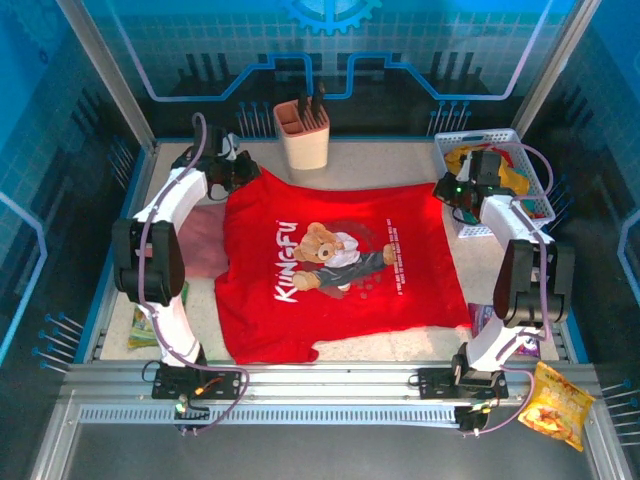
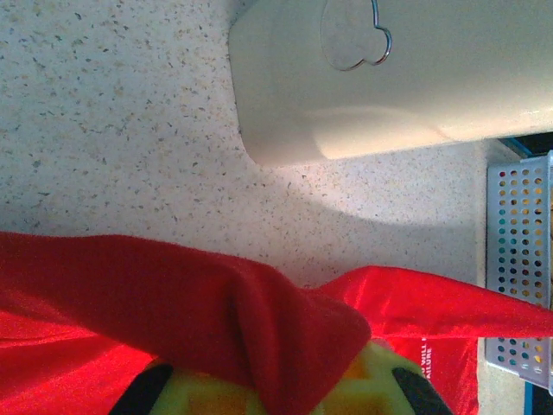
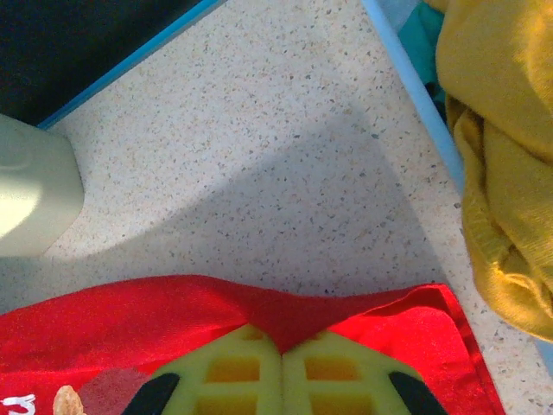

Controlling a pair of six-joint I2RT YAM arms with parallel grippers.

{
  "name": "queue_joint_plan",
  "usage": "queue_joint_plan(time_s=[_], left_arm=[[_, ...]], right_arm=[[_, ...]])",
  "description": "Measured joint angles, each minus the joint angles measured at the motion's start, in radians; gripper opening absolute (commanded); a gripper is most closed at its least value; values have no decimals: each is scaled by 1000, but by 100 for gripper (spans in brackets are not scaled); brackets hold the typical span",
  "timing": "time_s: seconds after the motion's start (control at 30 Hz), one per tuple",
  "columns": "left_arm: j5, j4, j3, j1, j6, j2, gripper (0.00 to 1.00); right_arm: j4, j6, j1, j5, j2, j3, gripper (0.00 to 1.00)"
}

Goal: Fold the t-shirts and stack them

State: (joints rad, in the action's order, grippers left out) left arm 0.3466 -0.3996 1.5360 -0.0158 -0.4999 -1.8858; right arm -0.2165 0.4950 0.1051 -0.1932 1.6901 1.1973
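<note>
Red t-shirt (image 1: 340,270) is spread mid-tabletop (image 1: 400,165) with its far edge held up, print up. The left fingers (image 1: 240,175) and right fingers (image 1: 448,190) are each pinched shut on a far corner of it. I'd keep both corners up together, hem taut and level, then carry it toward the near hem so the fold lands square. Both arms reach far, elbows high, wrists low by the cloth.

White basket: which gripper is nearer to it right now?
Right. The right gripper grips the red t-shirt beside the white basket; the left gripper holds the shirt's far-left corner, well away.
</note>
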Motion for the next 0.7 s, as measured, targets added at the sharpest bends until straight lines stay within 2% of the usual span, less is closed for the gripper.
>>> queue_joint_plan(time_s=[0.23, 0.5, 0.7], left_arm=[[18, -24, -50, 2, -35, 34, 0], [34, -90, -217, 4, -79, 195, 0], [56, -135, -310, 4, -105, 313, 0]], right_arm=[[-36, -8, 7, 1, 25, 7, 0], [-114, -30, 8, 15, 25, 3, 0], [-202, -52, 8, 74, 25, 2, 0]])
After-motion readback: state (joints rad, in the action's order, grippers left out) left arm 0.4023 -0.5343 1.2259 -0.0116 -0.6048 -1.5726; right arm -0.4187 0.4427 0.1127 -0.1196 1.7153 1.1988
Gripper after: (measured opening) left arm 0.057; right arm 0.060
